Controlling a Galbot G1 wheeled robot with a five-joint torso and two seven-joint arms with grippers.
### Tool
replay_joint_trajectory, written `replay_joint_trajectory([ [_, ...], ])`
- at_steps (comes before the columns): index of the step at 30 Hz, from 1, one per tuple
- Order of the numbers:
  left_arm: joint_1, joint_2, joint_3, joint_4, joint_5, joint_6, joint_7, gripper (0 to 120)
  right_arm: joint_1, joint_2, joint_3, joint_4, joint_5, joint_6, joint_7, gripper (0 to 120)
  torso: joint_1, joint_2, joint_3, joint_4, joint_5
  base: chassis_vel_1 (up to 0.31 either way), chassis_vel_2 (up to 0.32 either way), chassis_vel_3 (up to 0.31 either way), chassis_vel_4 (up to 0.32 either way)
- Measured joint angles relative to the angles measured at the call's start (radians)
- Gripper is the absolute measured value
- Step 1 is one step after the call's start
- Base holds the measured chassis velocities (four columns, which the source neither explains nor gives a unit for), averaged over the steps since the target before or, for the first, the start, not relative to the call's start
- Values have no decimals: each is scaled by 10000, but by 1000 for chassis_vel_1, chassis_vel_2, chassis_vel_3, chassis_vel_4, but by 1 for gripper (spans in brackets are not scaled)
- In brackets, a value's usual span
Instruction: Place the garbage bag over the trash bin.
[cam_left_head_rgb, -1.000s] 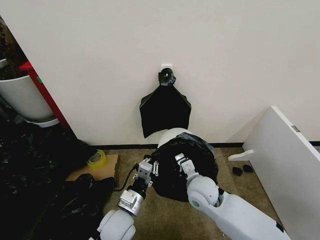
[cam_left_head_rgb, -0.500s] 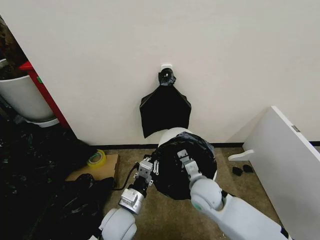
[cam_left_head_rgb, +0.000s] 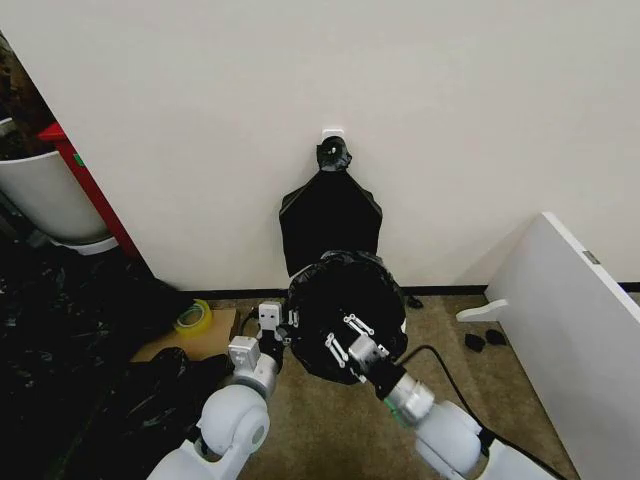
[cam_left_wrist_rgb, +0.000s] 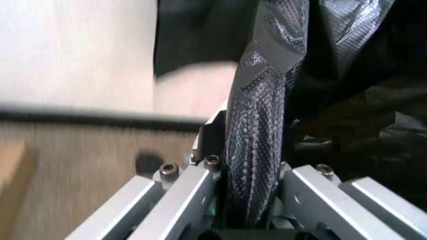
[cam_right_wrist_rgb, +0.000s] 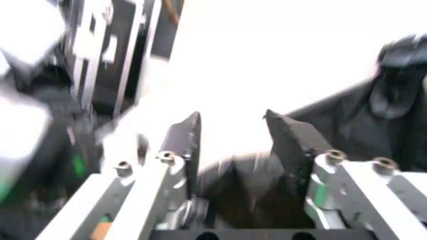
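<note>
While pinched in the left end effector (cam_left_wrist_rgb: 250, 200), garbage bag (cam_left_head_rgb: 345, 310) aloft.

Glossy black garbage bag (cam_left_head_rgb: 345, 310) — apparently shrouding the bin.

The garbage bag (cam_left_head_rgb: 345, 312) is thin black plastic, wrinkly and glossy, catching pale highlights; pinched between the left gripper's (cam_left_wrist_rgb: 250, 200) fingers (cam_left_wrist_rgb: 207, 137) it shows a fine embossed, cross-hatched texture. Those fingers are dark and matt, mounted on brushed silver metal blocks with small screw heads. The right gripper (cam_right_wrist_rgb: 233, 132) has the same matt black fingers (cam_right_wrist_rgb: 290, 137) on bare metal. Beyond the fingers, the wall (cam_left_head_rgb: 450, 110) looks smooth and matt, and the floor (cam_left_head_rgb: 320, 430) is rough, carpet-like.
</note>
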Motion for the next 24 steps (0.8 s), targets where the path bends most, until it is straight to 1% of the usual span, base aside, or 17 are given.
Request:
replay_joint_trajectory([
  [1, -2, -50, -62, -33, -338, 284, -164, 1, -99, 69, 77, 50, -114, 83, 128, 45, 0, 0, 0, 3, 0, 0, 0, 0, 0],
  [3, -3, -57, -70, -37, -388, 325, -188, 1, -99, 69, 77, 50, -114, 83, 128, 45, 0, 0, 0, 3, 0, 0, 0, 0, 0],
  [4, -41, -142, -177, -70, -1069, 917, -546, 1, -347, 243, 231, 148, -581, 149, 693, 53, 0, 0, 0, 2, 1, 0, 0, 0, 0],
  [5, -87, -195, -242, -70, -1544, 1270, -813, 1, -513, 359, 305, 189, -985, 145, 1295, 58, 0, 0, 0, 3, 2, 0, 0, 0, 0],
  [6, -87, -195, -242, -70, -1544, 1270, -813, 1, -513, 359, 305, 189, -985, 145, 1295, 58, 0, 0, 0, 3, 2, 0, 0, 0, 0],
  [7, -171, -270, -381, -35, -2221, 1706, -1218, 1, -773, 560, 465, 254, -1583, 60, 2215, 65, 0, 0, 0, 3, 1, 0, 0, 0, 0],
  [8, -287, -351, -755, 94, -2900, 2091, -1603, 1, -1101, 792, 675, 378, -2114, -137, 3196, 72, 0, 0, 0, -6, -3, 0, 0, 0, 0],
  [9, -356, -401, -1073, 198, -3252, 2260, -1818, 1, -1311, 935, 783, 452, -2382, -371, 3797, 75, 0, 0, 0, -5, -1, 0, 0, 0, 0],
  [10, -356, -401, -1073, 198, -3252, 2260, -1818, 1, -1311, 935, 783, 452, -2382, -371, 3797, 75, 0, 0, 0, -5, -1, 0, 0, 0, 0],
  [12, -423, -530, -1891, 392, -3912, 2501, -2133, 1, -1615, 1162, 887, 485, -2824, -1036, 4861, 87, 0, 0, 0, 3, 1, 0, 0, 0, 0],
  [13, -423, -530, -1891, 392, -3912, 2501, -2133, 1, -1615, 1162, 887, 485, -2824, -1036, 4861, 87, 0, 0, 0, 3, 1, 0, 0, 0, 0],
  [16, -415, -706, -2879, 466, -5081, 2775, -2525, 1, -1774, 1146, 810, 145, -3130, -1219, 5183, 98, 0, 0, 0, 2, 1, 0, 0, 0, 0],
  [17, -412, -723, -3087, 453, -5513, 2873, -2627, 1, -1826, 1120, 728, 74, -3134, -1204, 5173, 99, 0, 0, 0, 3, 1, 0, 0, 0, 0],
  [18, -412, -723, -3087, 453, -5513, 2873, -2627, 1, -1826, 1120, 728, 74, -3134, -1204, 5173, 99, 0, 0, 0, 3, 1, 0, 0, 0, 0],
  [20, -390, -732, -3367, 360, -6028, 2999, -2720, 1, -1898, 1090, 563, -107, -3127, -1167, 5086, 100, 0, 0, 0, 0, -3, 0, 0, 0, 0],
  [24, -366, -702, -3687, 192, -6405, 3053, -2752, 1, -1853, 1131, 450, -553, -3056, -1136, 4933, 100, 0, 0, 0, 1, 1, 0, 0, 0, 0],
])
